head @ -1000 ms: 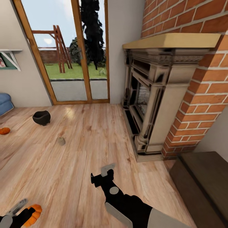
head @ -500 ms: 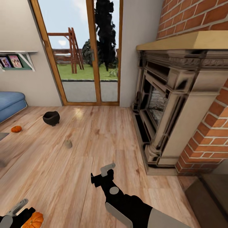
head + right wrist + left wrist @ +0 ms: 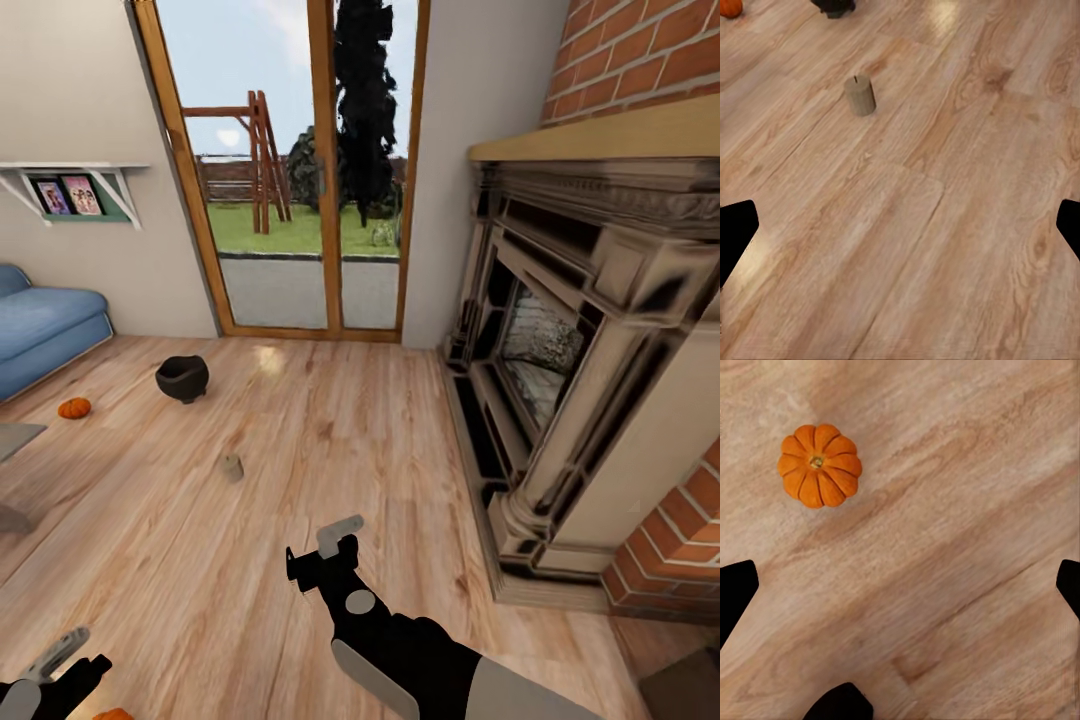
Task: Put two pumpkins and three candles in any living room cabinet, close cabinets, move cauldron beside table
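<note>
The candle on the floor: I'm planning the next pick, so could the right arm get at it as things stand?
Probably not yet. The candle stands upright on bare floor with nothing around it, so the way is free, but it looks well ahead of the open right gripper. The robot would likely need to roll closer.

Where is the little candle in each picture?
Head view: the candle stands upright on the wooden floor, left of middle, between the cauldron and the right gripper.
Right wrist view: the candle stands ahead of the gripper, in the picture's upper left part.
Left wrist view: no candle here, just a pumpkin on the floor.
Shared landmark: the cauldron just beyond the candle.
</note>
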{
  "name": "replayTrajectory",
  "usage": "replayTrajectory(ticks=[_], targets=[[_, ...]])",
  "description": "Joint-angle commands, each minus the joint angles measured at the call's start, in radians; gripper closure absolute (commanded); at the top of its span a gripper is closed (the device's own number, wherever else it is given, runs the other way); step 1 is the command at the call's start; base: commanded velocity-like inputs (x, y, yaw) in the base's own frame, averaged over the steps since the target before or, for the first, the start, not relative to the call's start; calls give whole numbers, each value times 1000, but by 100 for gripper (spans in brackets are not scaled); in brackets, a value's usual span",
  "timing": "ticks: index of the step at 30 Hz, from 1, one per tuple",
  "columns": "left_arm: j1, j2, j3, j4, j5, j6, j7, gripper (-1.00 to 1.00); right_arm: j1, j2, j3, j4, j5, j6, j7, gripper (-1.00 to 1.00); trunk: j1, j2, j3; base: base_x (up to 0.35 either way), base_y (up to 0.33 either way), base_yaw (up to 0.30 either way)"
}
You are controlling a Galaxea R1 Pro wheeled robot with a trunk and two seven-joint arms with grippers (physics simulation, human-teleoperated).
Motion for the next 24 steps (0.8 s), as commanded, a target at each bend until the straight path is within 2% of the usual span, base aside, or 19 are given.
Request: replayTrajectory(ticks=[1,24], targets=[[0,0,1,-2,11,4,8,-100,-1,0,3,-2,-3,3,-7,-100,1,0,0,335,0,252],[-1,0,1,-2,10,4,8,-100,-1,-2,5,-2,-1,2,-4,-100,1,0,1,335,-33,90]])
